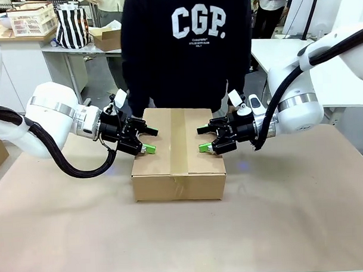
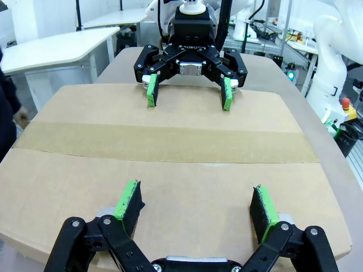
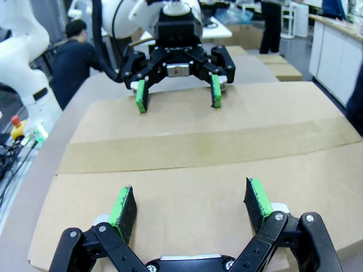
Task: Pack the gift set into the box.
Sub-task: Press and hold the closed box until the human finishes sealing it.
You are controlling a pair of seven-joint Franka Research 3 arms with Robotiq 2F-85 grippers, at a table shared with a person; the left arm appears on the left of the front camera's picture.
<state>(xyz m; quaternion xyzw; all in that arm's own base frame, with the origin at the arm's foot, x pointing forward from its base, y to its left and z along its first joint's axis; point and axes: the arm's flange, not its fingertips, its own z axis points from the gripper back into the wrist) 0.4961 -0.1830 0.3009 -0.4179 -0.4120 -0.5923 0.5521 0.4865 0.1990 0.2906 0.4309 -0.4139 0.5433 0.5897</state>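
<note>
Box: the box (image 1: 178, 153) sits mid-table, closed, a strip of tape (image 1: 177, 142) running near to far down the seam of its top.
Left gripper: your left gripper (image 1: 147, 139) is over the box's left edge, jaws spread, holding nothing — green pads (image 2: 128, 199) hang just above the cardboard.
Right gripper: your right gripper (image 1: 204, 139) mirrors it over the right edge, jaws likewise spread and empty.
Person: a person in a dark sweatshirt (image 1: 187, 46) stands right behind the box's far side.
Risk: the top looks taped shut, so you likely can't pack until it opens; pressing down could dent the lid, and an uneven push from one side could skid the box on the brown table cover (image 1: 292, 221).
Room: wide bare cover near, left and right — far side is tight against the person.
</note>
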